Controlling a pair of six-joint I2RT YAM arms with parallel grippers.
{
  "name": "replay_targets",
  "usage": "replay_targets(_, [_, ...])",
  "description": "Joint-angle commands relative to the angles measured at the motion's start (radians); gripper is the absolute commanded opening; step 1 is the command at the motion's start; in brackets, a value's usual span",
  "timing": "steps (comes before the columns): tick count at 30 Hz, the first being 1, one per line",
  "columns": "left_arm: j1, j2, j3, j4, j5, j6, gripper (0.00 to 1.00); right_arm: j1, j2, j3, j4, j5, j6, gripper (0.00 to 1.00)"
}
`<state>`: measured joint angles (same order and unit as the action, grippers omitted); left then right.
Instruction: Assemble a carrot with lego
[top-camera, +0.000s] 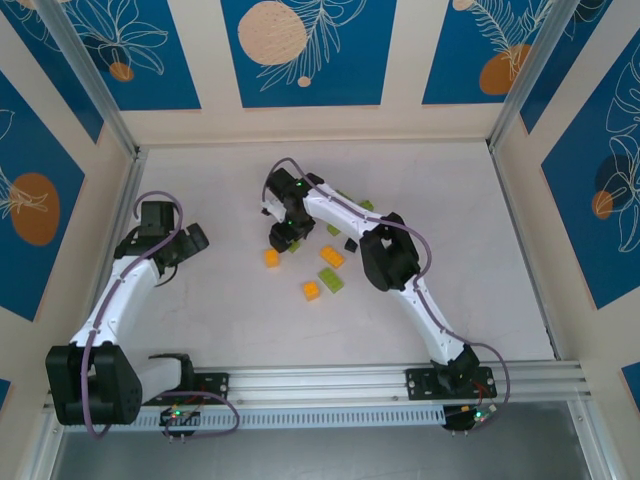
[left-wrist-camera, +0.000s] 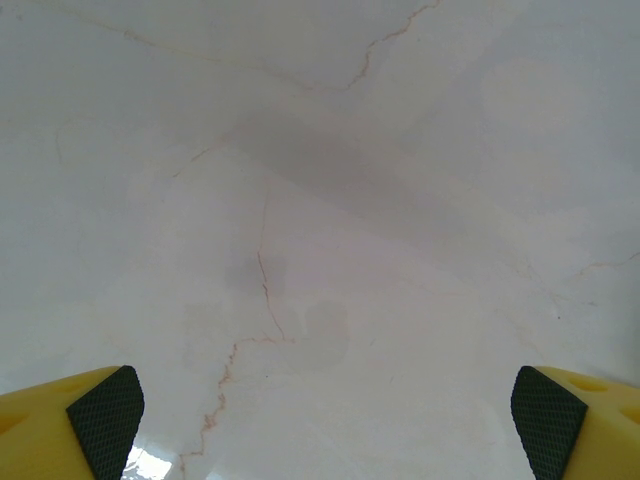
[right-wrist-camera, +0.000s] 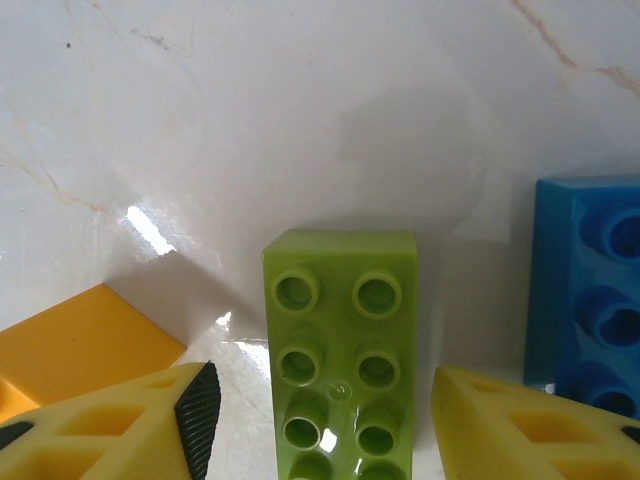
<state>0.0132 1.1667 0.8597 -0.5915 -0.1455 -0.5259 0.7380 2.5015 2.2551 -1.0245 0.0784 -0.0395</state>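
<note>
A lime green lego brick (right-wrist-camera: 340, 360) with two rows of studs lies on the white table between the fingers of my right gripper (right-wrist-camera: 320, 425). The jaws stand open, with a gap on each side of the brick. An orange brick (right-wrist-camera: 80, 340) lies just left of it and a blue brick (right-wrist-camera: 590, 290) just right. From above, the right gripper (top-camera: 283, 236) points down at the left end of the loose lego. More bricks lie nearby: orange ones (top-camera: 271, 257) (top-camera: 331, 255), a lime one (top-camera: 331, 280) and a black one (top-camera: 351, 243). My left gripper (top-camera: 190, 240) is open over bare table (left-wrist-camera: 320, 200).
The table (top-camera: 200, 320) is boxed in by patterned walls (top-camera: 300, 50) on three sides, with a metal rail (top-camera: 330, 380) along the near edge. A small green brick (top-camera: 367, 205) lies beside the right arm's forearm.
</note>
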Motion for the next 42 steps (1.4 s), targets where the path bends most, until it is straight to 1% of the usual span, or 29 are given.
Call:
replay_targets(1, [0.018, 0.002, 0.013, -0.001, 0.018, -0.015, 0.97, 0.003, 0.032, 0.026, -0.039, -0.02, -0.016, 0.59])
replay_targets(10, [0.021, 0.008, 0.013, 0.001, 0.021, -0.014, 0.97, 0.001, 0.033, 0.026, -0.04, -0.017, -0.017, 0.49])
replay_targets(17, [0.022, 0.014, 0.013, 0.004, 0.024, -0.016, 0.97, -0.001, 0.023, 0.022, -0.045, -0.014, -0.011, 0.37])
replay_targets(20, [0.022, 0.015, 0.013, 0.005, 0.027, -0.016, 0.97, -0.002, -0.015, -0.003, -0.034, -0.006, 0.005, 0.35])
replay_targets(25, [0.022, 0.011, 0.012, 0.002, 0.027, -0.017, 0.97, 0.004, -0.119, -0.051, -0.054, 0.014, 0.048, 0.35])
replay_targets(29, [0.022, 0.007, 0.01, 0.002, 0.029, -0.017, 0.97, 0.013, -0.211, -0.116, -0.081, 0.032, 0.157, 0.35])
replay_targets(34, [0.022, 0.008, 0.007, 0.006, 0.032, -0.021, 0.97, 0.039, -0.302, -0.228, -0.046, -0.021, 0.344, 0.35])
replay_targets(38, [0.024, 0.008, 0.008, 0.007, 0.035, -0.023, 0.97, 0.077, -0.313, -0.246, -0.019, -0.032, 0.475, 0.35])
replay_targets(42, [0.024, 0.009, 0.009, 0.005, 0.035, -0.025, 0.97, 0.099, -0.294, -0.234, 0.007, -0.027, 0.559, 0.35])
